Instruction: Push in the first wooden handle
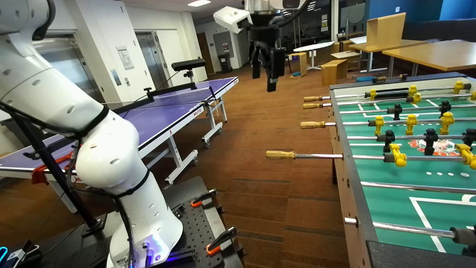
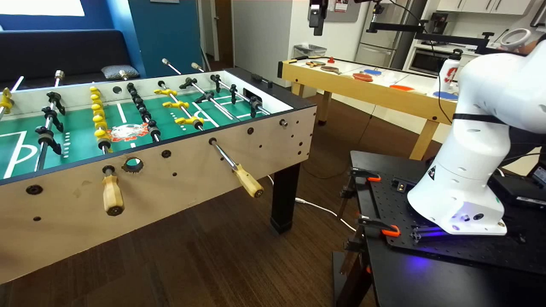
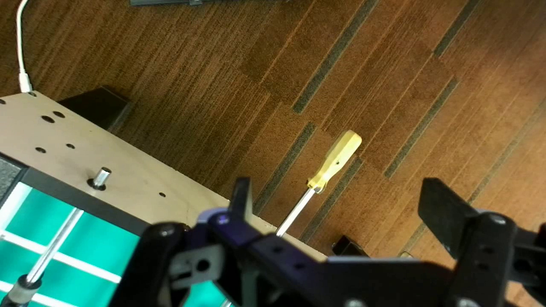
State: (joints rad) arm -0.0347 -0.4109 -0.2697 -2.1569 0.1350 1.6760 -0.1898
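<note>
The nearest wooden handle (image 1: 280,155) is on a metal rod pulled well out from the foosball table's side wall (image 2: 192,183). The same handle shows in the other views (image 2: 247,181) (image 3: 336,161). My gripper (image 1: 264,82) is open and empty, pointing down, above the floor beside the table. It is higher than the handle and apart from it. In the wrist view the handle lies in the gap between and beyond the fingers (image 3: 339,183). Only a finger of the gripper shows at the top in an exterior view (image 2: 318,19).
Several more wooden handles (image 1: 312,124) stick out farther along the table; a shorter one (image 2: 112,196) shows too. A bare rod end (image 3: 102,177) pokes from the wall. A purple ping-pong table (image 1: 167,111) and the arm's black base (image 2: 384,273) are nearby.
</note>
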